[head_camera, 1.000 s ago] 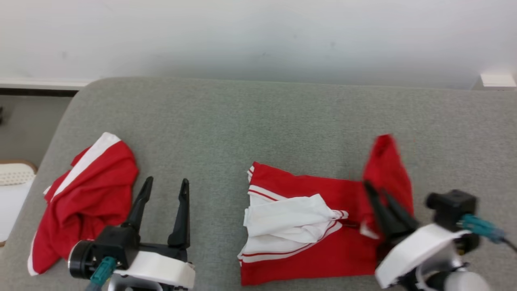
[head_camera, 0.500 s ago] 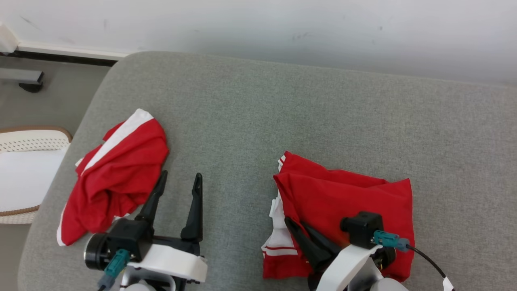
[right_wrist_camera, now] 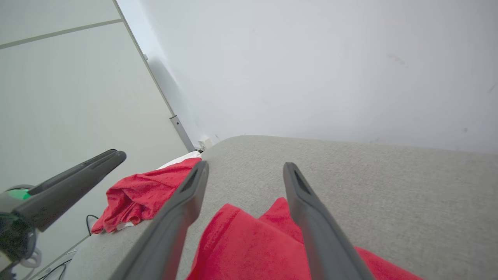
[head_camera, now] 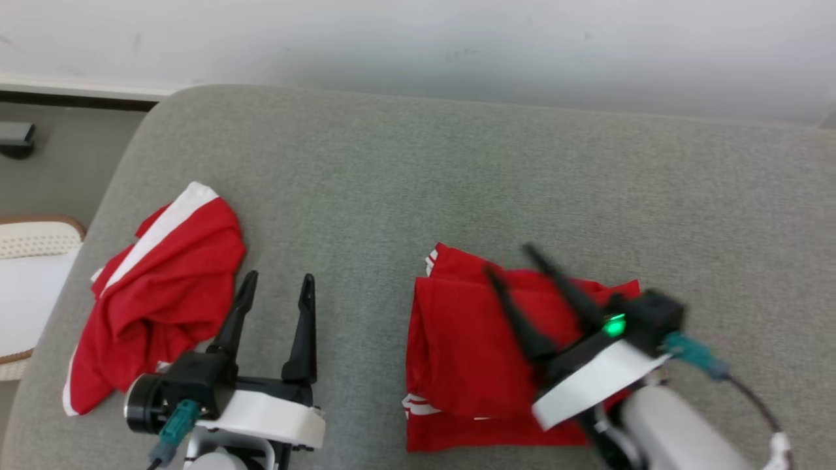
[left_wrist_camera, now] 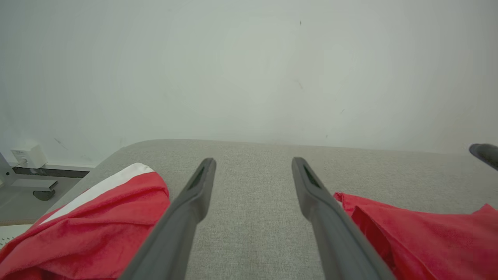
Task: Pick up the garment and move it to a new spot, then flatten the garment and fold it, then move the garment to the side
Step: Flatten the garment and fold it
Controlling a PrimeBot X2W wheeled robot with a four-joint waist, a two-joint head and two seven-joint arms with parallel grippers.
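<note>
The red garment (head_camera: 470, 352) with white trim lies folded on the grey padded surface (head_camera: 418, 170), right of centre, red side up. My right gripper (head_camera: 508, 260) hovers over it, tilted up-left, open with nothing between its fingers. In the right wrist view the gripper (right_wrist_camera: 246, 166) points over the garment's (right_wrist_camera: 249, 249) far edge. My left gripper (head_camera: 279, 279) rests open on bare surface to the garment's left. In the left wrist view this gripper (left_wrist_camera: 253, 161) has the garment (left_wrist_camera: 420, 233) at its lower right.
A second red and white garment (head_camera: 163, 287) lies crumpled near the surface's left edge, also seen as a crumpled garment (left_wrist_camera: 97, 217) beside my left fingers. A white perforated basket (head_camera: 26, 274) stands on the floor to the left. A white wall runs behind.
My right gripper carried the garment's right flap over the white part, then opened and rose off it. The garment now lies folded. The head camera shifted; the left gripper stayed open.
</note>
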